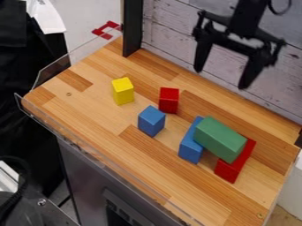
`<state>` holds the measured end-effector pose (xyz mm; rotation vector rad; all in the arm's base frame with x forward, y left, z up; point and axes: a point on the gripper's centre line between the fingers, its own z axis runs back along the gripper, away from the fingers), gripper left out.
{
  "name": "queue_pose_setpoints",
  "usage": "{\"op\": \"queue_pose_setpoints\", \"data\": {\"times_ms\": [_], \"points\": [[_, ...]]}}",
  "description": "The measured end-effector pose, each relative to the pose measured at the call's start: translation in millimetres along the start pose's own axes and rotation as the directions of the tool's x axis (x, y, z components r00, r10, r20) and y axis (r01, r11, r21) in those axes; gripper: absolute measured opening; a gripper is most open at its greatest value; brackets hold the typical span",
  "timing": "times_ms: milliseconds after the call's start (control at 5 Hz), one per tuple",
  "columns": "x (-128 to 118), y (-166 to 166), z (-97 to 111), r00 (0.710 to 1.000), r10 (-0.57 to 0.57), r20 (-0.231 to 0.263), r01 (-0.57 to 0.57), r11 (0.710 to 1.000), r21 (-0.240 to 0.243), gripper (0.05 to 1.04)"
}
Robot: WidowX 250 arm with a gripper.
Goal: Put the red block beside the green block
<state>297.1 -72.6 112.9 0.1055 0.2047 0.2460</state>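
Wooden surface (194, 198) runs to the frame's bottom edge. The hand (220, 79) hangs wide open at upper right. One red block (168, 100) sits near centre; lower right, the green block (219, 139) lies across a blue block (191, 148) and another red block (235, 167).

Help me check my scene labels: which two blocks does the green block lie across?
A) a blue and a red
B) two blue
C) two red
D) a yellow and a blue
A: the green block lies across a long blue block and a long red block.
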Motion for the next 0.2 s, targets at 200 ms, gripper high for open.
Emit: {"op": "queue_pose_setpoints", "data": {"times_ms": [200], "points": [[-10.0,-7.5,-16.8,0.999,-0.032,-0.027,0.032,0.999,-0.017,1.001]]}}
